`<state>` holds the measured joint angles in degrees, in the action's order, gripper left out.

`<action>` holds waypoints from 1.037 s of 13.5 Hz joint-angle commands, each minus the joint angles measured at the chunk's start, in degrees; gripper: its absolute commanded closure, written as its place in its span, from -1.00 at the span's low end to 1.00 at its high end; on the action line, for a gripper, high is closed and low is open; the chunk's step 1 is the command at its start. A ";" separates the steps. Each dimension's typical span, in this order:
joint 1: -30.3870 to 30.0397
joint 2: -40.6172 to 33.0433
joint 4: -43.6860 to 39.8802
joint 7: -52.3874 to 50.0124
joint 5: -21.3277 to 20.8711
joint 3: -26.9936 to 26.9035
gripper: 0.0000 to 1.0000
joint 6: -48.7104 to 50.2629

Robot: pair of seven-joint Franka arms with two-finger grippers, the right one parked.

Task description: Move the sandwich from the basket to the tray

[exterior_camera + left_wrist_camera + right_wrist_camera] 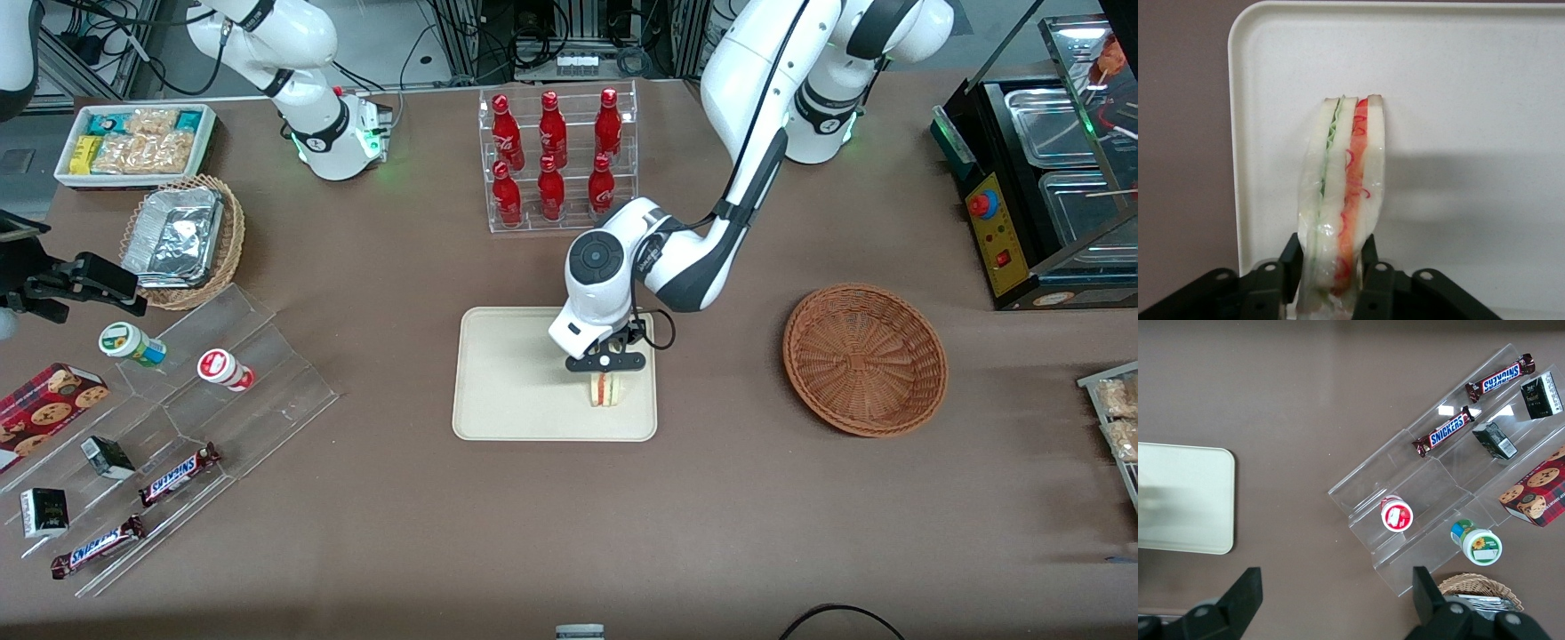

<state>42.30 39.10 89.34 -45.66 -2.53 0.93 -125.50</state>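
Observation:
The sandwich (605, 390) (1341, 193), white bread with green and red filling in clear wrap, is on edge at the cream tray (498, 373) (1471, 100), near the tray's side closest to the basket. My left gripper (605, 378) (1331, 263) is shut on the sandwich, one black finger (1290, 257) pressed on each bread face. Whether the sandwich touches the tray surface I cannot tell. The reddish-brown woven basket (864, 358) sits empty toward the working arm's end of the table, well apart from the tray.
A clear rack of red bottles (556, 156) stands farther from the front camera than the tray. A clear stepped display (160, 427) with candy bars and cups, a tan basket of foil containers (182, 238) and a white snack bin (135, 142) lie toward the parked arm's end.

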 commanded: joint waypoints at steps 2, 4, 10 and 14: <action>0.33 -1.03 -3.19 -1.27 -0.81 -0.49 -1.00 0.78; 0.76 -5.85 -3.64 -1.18 -0.99 -0.49 -1.00 5.68; -0.02 -24.13 -3.56 -0.39 -0.81 -0.49 -1.00 20.80; -3.25 -35.03 -3.47 7.21 -0.81 -0.49 -1.00 33.89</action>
<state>41.70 9.72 83.51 -43.76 -3.04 0.39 -95.82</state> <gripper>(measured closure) 0.000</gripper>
